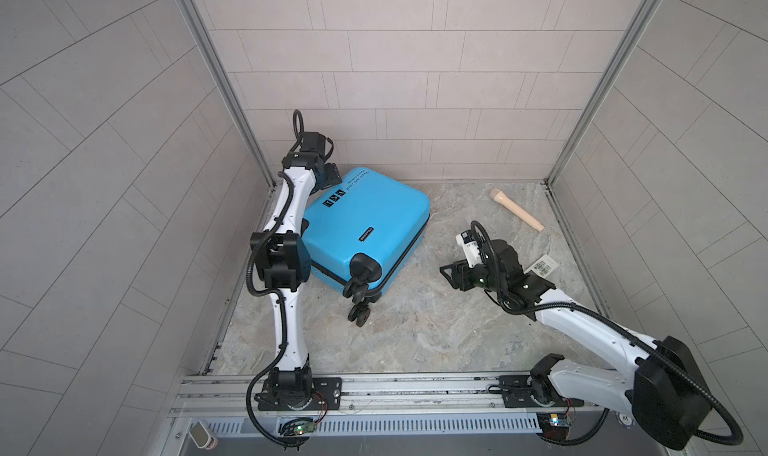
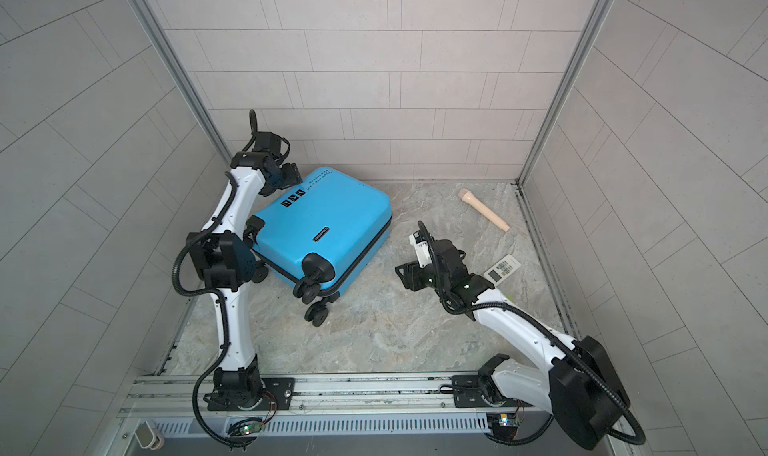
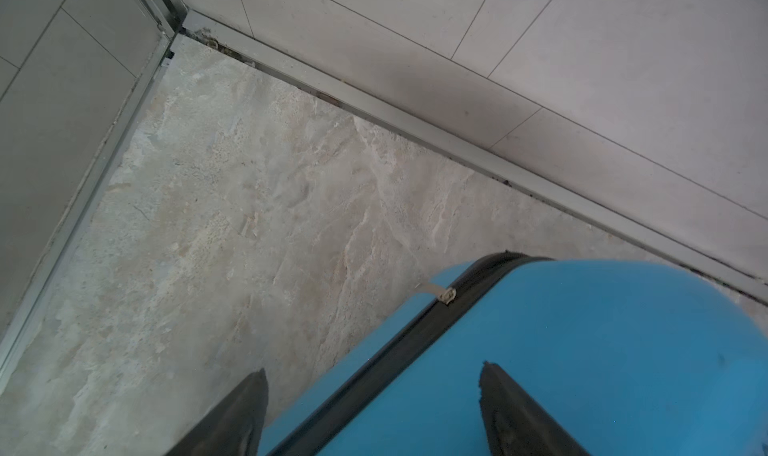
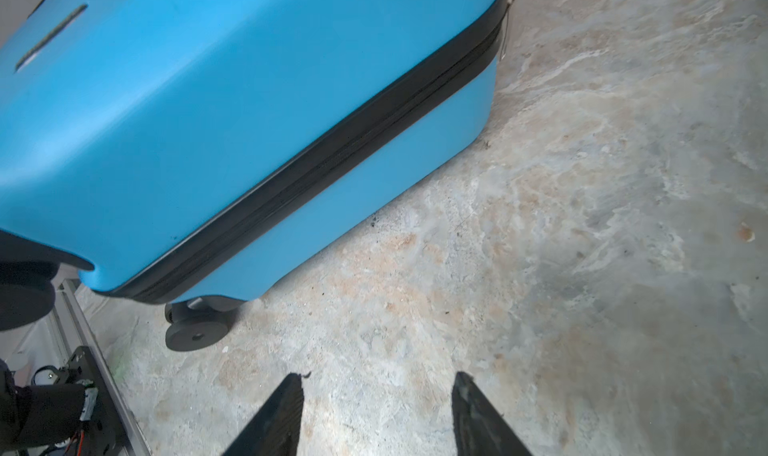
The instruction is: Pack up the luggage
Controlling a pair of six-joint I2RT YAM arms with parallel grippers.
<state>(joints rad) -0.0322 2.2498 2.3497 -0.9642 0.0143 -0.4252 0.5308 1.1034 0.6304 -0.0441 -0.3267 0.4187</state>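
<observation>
You have a marbled grey-beige tabletop (image 1: 415, 341), enclosed on three sides by pale tiled walls (image 1: 395, 58) set in aluminium framing. Toward the far right corner, a cream-coloured stick (image 1: 517, 209) with a rounded head lies flat, angled. Nearer you, close to the right edge, a white remote control (image 2: 502, 269) lies face up. An aluminium rail (image 1: 395, 391) runs along the near edge.

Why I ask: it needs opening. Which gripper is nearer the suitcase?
Left. The left gripper hangs over the far-left corner of the suitcase, straddling its zipper; the right gripper is over the tabletop, apart from it.
</observation>
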